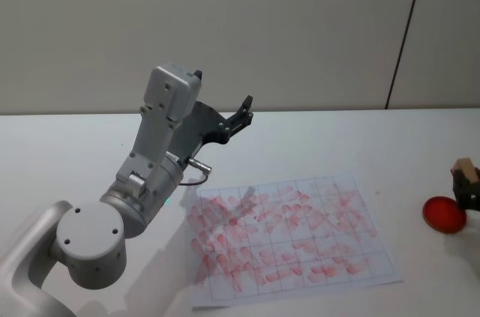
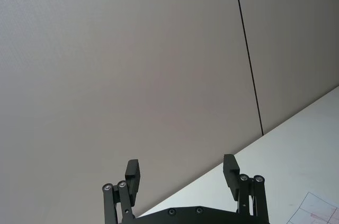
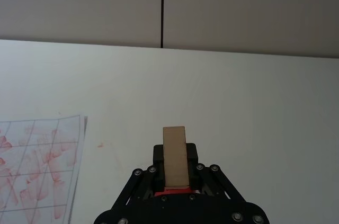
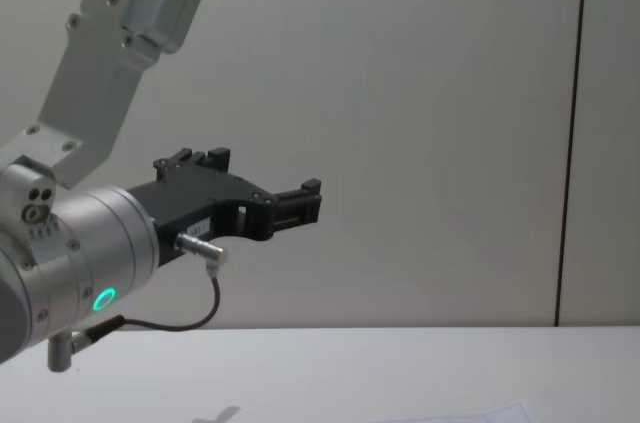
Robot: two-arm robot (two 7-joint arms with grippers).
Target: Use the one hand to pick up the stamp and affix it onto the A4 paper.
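Observation:
The stamp (image 3: 174, 152) is a pale wooden block with a red base, standing upright in my right gripper (image 3: 175, 167), which is shut on it. In the head view this gripper (image 1: 466, 191) and the stamp (image 1: 466, 168) sit at the table's far right edge, just beside a round red ink pad (image 1: 443, 214). The A4 paper (image 1: 292, 240), a white sheet with a printed grid and many red stamp marks, lies in the middle of the table to the gripper's left. Its edge also shows in the right wrist view (image 3: 37, 166). My left gripper (image 1: 241, 115) is raised above the table, open and holding nothing.
The left arm's grey body (image 1: 146, 174) rises over the table left of the paper, its gripper (image 4: 300, 201) pointing at the back wall. White tabletop (image 1: 405, 145) lies bare between the paper and the ink pad. A corner of the paper (image 2: 319, 211) shows past the left gripper (image 2: 181, 173).

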